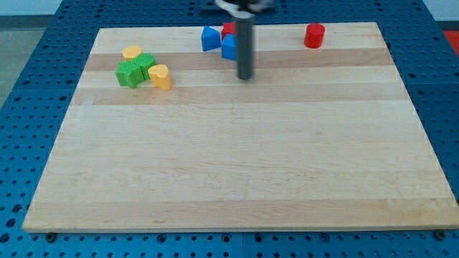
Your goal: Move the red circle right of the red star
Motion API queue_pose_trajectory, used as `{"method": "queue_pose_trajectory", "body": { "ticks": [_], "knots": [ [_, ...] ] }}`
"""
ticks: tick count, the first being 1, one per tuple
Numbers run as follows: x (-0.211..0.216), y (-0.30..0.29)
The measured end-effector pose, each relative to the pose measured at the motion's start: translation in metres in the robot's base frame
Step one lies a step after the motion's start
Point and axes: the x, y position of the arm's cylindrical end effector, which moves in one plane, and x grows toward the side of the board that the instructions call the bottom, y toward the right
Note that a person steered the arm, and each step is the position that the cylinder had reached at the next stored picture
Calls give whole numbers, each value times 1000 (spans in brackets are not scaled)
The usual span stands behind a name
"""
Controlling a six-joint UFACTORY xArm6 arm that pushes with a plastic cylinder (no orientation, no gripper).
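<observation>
The red circle (314, 35) is a short red cylinder near the view's top right of the wooden board (237, 158). The red star (229, 29) sits at the top centre, mostly hidden behind the rod and two blue blocks. My tip (245, 77) is on the board just below that cluster, well to the left of the red circle and not touching any block.
Two blue blocks (210, 39) (229, 47) sit against the red star. At the top left lie a yellow block (131, 53), two green blocks (130, 73) (145, 64) and another yellow block (160, 76). Blue pegboard surrounds the board.
</observation>
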Motion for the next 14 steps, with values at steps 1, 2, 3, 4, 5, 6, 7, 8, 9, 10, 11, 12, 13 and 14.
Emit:
{"method": "queue_pose_trajectory", "body": {
  "ticks": [1,2,3,4,5,6,7,8,9,10,11,12,13,14],
  "knots": [
    [0,118],
    [-58,221],
    [-119,227],
    [-138,153],
    [-116,120],
    [-100,106],
    [-100,69],
    [-100,28],
    [-82,22],
    [-36,54],
    [-17,47],
    [-45,0],
    [-70,-26],
    [-74,-33]
  ]
}}
